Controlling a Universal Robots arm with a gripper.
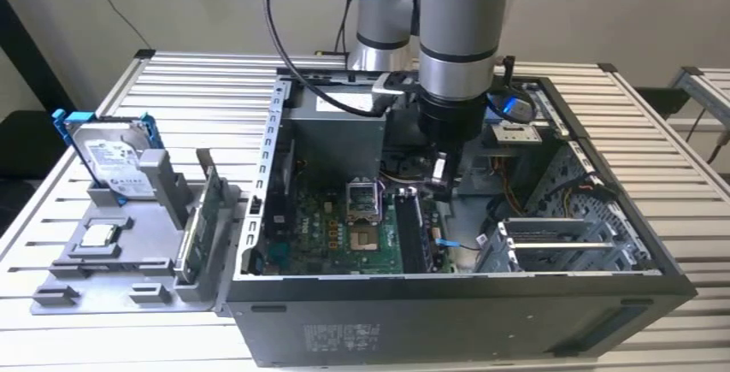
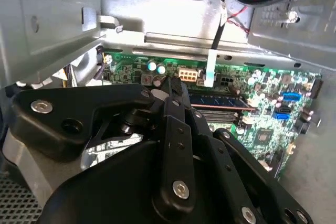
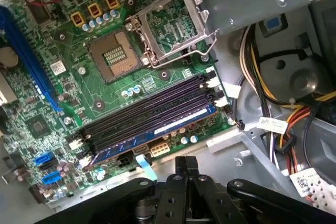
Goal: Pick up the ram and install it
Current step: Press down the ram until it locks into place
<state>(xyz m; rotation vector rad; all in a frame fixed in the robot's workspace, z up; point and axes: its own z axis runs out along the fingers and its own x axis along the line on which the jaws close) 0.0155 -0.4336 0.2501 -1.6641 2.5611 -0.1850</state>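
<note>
In the outermost slot, nearest the motherboard (image 3: 131,72) edge, the ram (image 3: 157,132) sits seated, so the gripper (image 3: 186,174) above it is closed, holding nothing.

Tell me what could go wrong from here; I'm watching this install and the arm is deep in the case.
1. The ram sits in a slot, but I cannot tell whether it is latched; one end may stay unseated.
2. The cable bundle hangs close beside the slots, so the gripper could snag it.
</note>
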